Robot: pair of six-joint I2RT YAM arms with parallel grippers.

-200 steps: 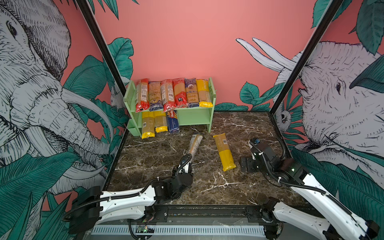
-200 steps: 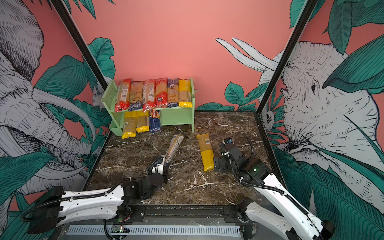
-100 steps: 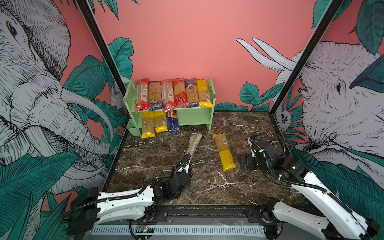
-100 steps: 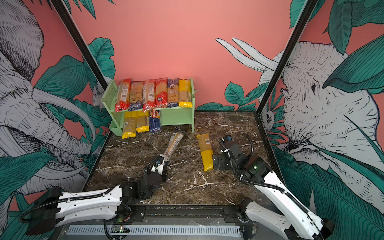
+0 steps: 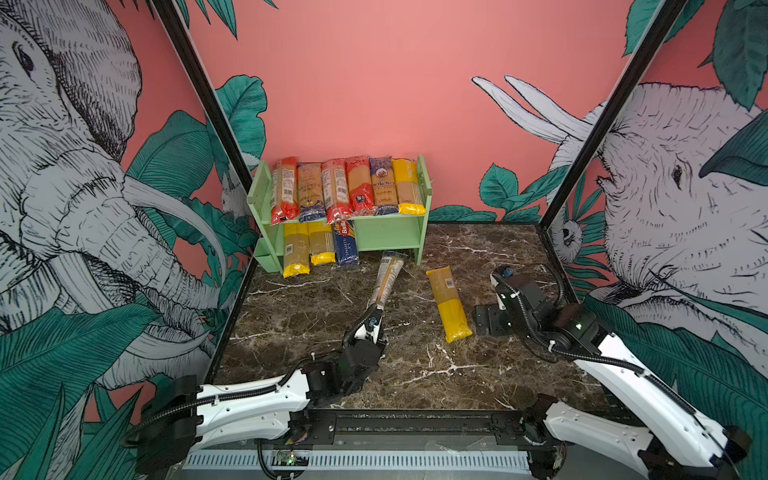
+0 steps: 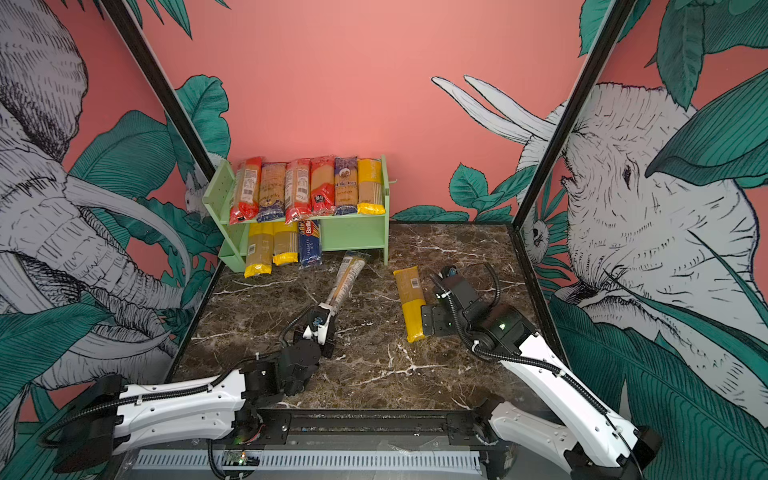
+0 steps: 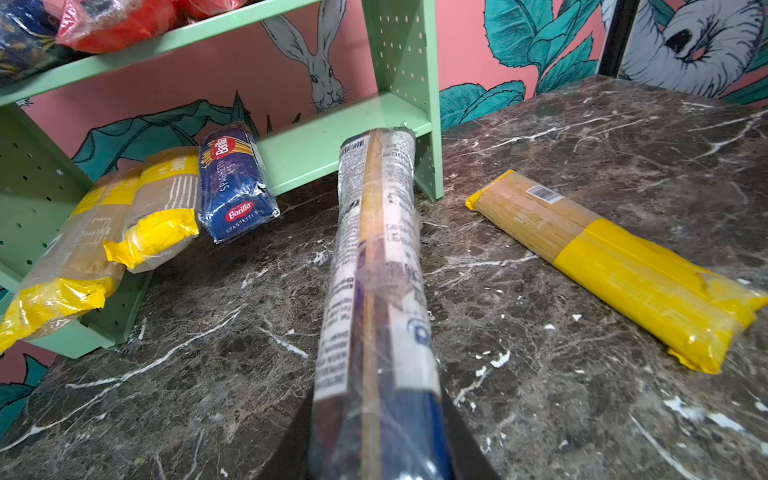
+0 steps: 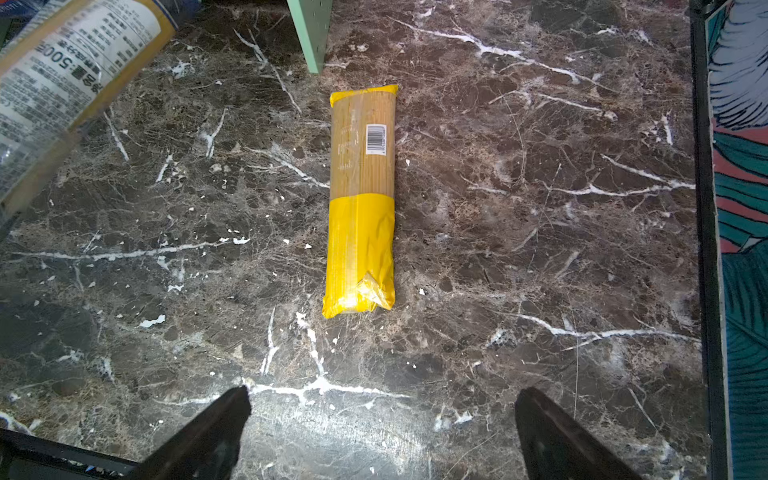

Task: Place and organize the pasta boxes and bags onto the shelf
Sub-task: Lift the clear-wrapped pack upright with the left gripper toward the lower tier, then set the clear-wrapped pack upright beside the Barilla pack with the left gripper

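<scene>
A clear spaghetti pack [image 5: 388,278] is clamped by the left gripper [image 5: 376,311], its tip at the shelf's [image 5: 386,235] lower board; a push inward seems called for. The right gripper [image 8: 382,395] is held open near a yellow pack [image 5: 449,303].

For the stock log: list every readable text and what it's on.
"Barilla", "SPAGHETTI": dark-blue pack, lower tier of the shelf.
"500": label of clear pack held by left gripper.
"ankara": purple-ended pack, top tier.
Other print and barcode digits: too small.

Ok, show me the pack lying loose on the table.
The yellow-ended pack, flat on the marble; the other off-shelf pack is in the left gripper.
</scene>
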